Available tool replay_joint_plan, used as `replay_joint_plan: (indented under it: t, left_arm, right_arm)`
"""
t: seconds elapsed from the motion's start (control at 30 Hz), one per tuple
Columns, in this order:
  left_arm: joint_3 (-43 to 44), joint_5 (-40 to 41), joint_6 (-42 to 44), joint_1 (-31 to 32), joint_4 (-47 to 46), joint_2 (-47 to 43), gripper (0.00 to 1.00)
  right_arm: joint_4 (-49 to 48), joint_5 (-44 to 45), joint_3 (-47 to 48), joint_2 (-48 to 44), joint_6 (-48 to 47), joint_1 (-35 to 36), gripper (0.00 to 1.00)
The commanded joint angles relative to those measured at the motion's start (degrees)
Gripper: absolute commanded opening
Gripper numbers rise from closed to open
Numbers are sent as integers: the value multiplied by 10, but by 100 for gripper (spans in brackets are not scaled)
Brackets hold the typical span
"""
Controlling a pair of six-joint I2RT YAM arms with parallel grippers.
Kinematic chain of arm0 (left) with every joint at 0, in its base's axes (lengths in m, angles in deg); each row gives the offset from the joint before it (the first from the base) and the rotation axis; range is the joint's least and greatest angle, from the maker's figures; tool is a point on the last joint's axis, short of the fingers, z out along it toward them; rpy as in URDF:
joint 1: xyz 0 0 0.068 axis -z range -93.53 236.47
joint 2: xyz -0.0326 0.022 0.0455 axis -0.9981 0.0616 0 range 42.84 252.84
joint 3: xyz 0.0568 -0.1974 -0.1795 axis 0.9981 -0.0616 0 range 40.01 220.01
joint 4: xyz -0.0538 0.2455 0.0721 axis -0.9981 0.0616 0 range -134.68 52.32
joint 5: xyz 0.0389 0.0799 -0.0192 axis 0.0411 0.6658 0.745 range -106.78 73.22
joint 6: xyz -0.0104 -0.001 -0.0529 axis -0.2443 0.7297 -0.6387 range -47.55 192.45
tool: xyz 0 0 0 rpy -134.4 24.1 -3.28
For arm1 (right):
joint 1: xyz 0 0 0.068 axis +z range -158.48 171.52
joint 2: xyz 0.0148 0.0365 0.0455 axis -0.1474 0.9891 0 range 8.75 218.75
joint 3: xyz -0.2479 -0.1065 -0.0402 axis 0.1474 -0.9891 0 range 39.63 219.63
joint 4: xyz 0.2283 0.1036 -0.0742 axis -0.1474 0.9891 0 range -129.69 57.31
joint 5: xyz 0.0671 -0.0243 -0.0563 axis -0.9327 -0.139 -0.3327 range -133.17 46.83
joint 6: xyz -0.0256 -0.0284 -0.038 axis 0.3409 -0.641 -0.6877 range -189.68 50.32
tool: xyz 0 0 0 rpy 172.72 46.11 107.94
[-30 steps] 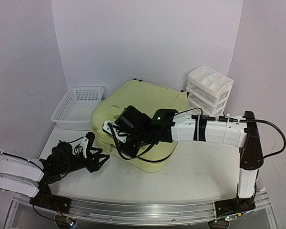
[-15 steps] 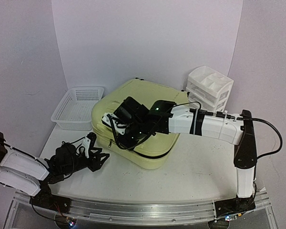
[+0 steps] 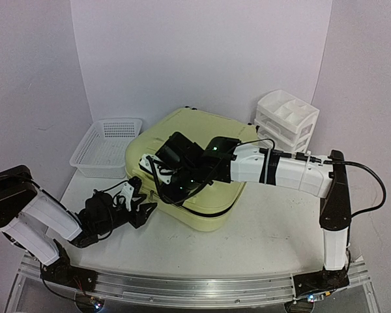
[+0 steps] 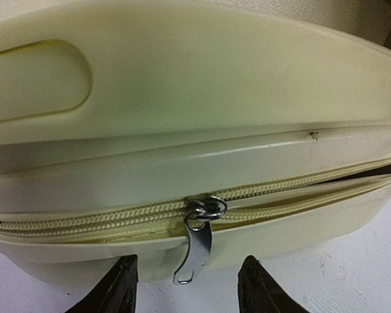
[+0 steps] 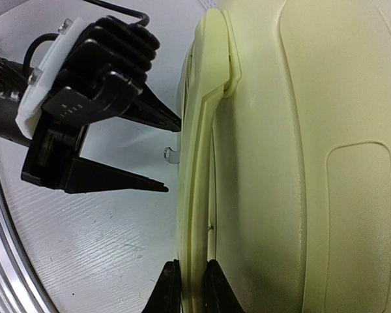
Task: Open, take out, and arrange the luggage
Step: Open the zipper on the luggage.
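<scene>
Luggage, a large pale yellow-green hard-shell suitcase with rounded corners (image 3: 205,130), lies flat in the middle of the white bench (image 3: 267,241) in the overhead view. A white mesh plastic basket (image 3: 107,147) sits just beside it on the left, and a white plastic drawer organizer (image 3: 287,120) stands at its far right corner. The white right arm (image 3: 287,173) reaches across the lid to the suitcase's near-left edge. The left claw (image 3: 143,201) is low on the bench, pointing at that same edge.

Left wrist view: the left claw's two black fingertips (image 4: 120,287) are spread apart, gripping nothing. A metal zipper pull (image 4: 197,251) hangs between them, untouched. The zip teeth are closed to the left of the slider and parted to its right, where a dark gap shows.

Right wrist view: the right claw (image 5: 192,290) is pinched closed on the suitcase's carry handle. The left claw's parted fingers point at the seam.
</scene>
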Motion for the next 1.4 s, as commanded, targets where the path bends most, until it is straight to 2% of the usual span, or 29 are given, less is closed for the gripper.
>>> replay_joint_plan:
  t: [0.0,0.27,0.33,0.43,0.53,0.73,0.93,1.07,1.17,1.37]
  left_arm:
    - [27,15,23,2,-64,15,52]
    - [50,19,57,2,-63,30,42]
    - [52,24,59,1,-63,29,36]
    - [57,24,64,2,-58,29,21]
    - [60,30,61,2,-41,23,0]
    - [56,31,48,1,18,-25,0]
    - [107,58,-25,-20,262,-106,0]
    - [104,4,-95,-82,333,-154,0]
    - [109,-11,-123,-116,389,-182,0]
    - [142,-36,-142,-145,475,-202,0]
  right_arm:
    - [-119,3,39,-72,39,-3,0]
    - [-126,-8,19,-81,60,-3,0]
    - [-127,-11,15,-84,60,-3,0]
    - [-126,-12,9,-85,60,-3,0]
    - [-126,-10,5,-88,62,-3,0]
    - [-126,9,-10,-92,66,-3,0]
    - [-122,28,-36,-106,70,-3,0]
    - [-118,38,-73,-129,70,-3,0]
    - [-116,18,-116,-155,62,-3,0]
    - [-76,-59,-168,-194,18,-3,0]
